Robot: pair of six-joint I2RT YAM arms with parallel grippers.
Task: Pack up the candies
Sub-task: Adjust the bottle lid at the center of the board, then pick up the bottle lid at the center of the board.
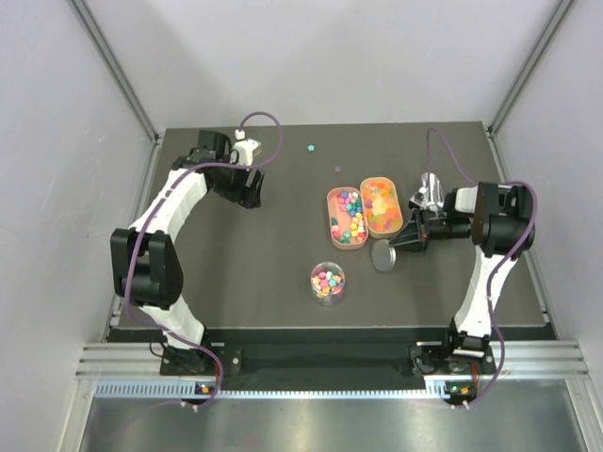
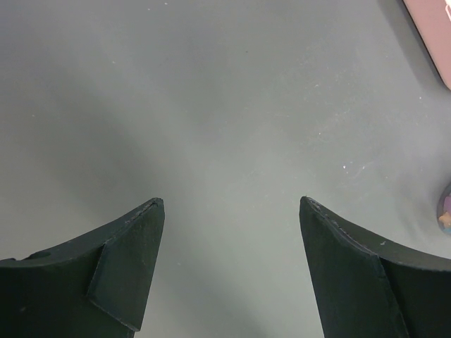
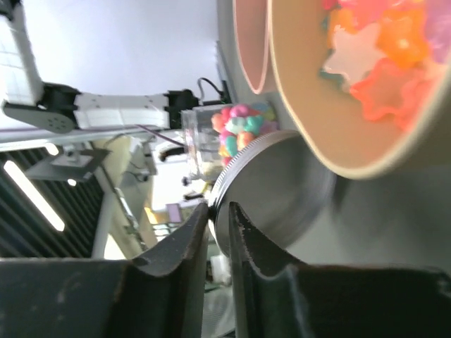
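The candies [image 1: 349, 218] fill a pink oval tray [image 1: 330, 209], and more candies [image 1: 327, 280] sit in a small clear jar [image 1: 316, 287] nearer the front. Beside the first tray, a second tray [image 1: 363, 193] holds orange and pink star sweets [image 3: 380, 56]. My right gripper [image 1: 400, 247] [image 3: 220, 205] is shut on the rim of a round metal lid [image 1: 383, 256] [image 3: 282, 183], close under the star tray. The jar [image 3: 236, 130] shows behind the lid. My left gripper [image 1: 252, 196] [image 2: 231, 202] hangs open over bare mat, holding nothing.
Two stray candies lie on the dark mat at the back, one green [image 1: 310, 147] and one purple [image 1: 338, 169]. A pink tray corner [image 2: 433, 35] shows at the left wrist view's upper right. Grey walls enclose the table on three sides.
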